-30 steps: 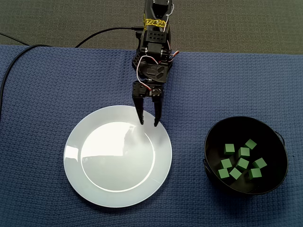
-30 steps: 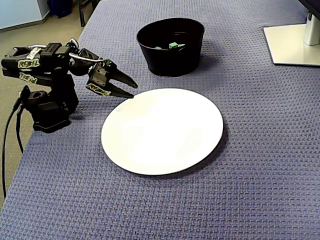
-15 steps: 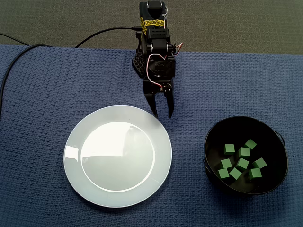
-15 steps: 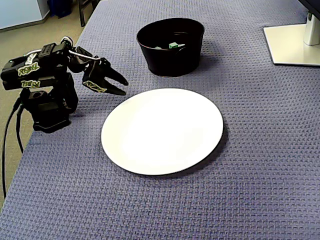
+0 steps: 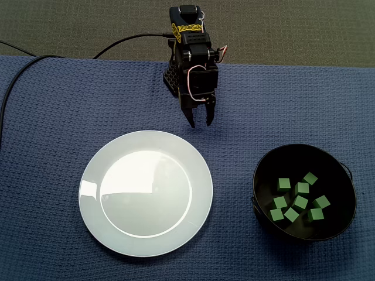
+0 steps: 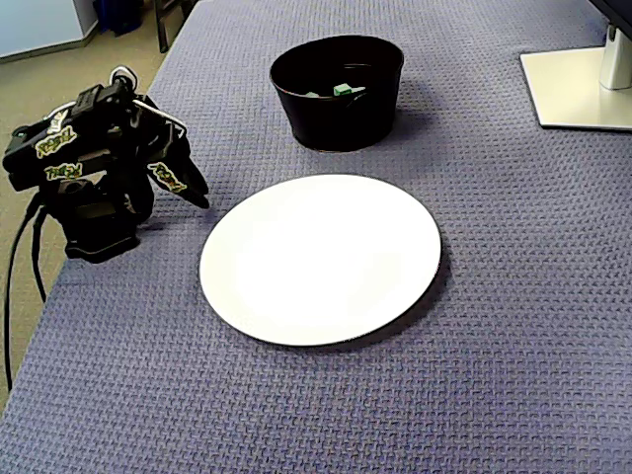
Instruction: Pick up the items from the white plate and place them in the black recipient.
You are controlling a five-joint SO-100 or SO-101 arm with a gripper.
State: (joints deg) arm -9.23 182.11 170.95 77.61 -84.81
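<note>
The white plate (image 5: 146, 193) lies bare on the blue cloth (image 5: 53, 117), not one item showing on it in both fixed views. The green cubes (image 5: 300, 202) sit clustered inside the black recipient (image 5: 337, 175), at three o'clock from the plate. At one o'clock, just off the plate's rim, hangs the gripper (image 5: 200, 124), tips pointing down, jaws a little apart with nothing between them, and the arm folded close to its base (image 6: 94, 232). By the look of it the transfer is done and this is the parking step. The next move seems to call only for settling the arm at rest, clear of plate and recipient.
</note>
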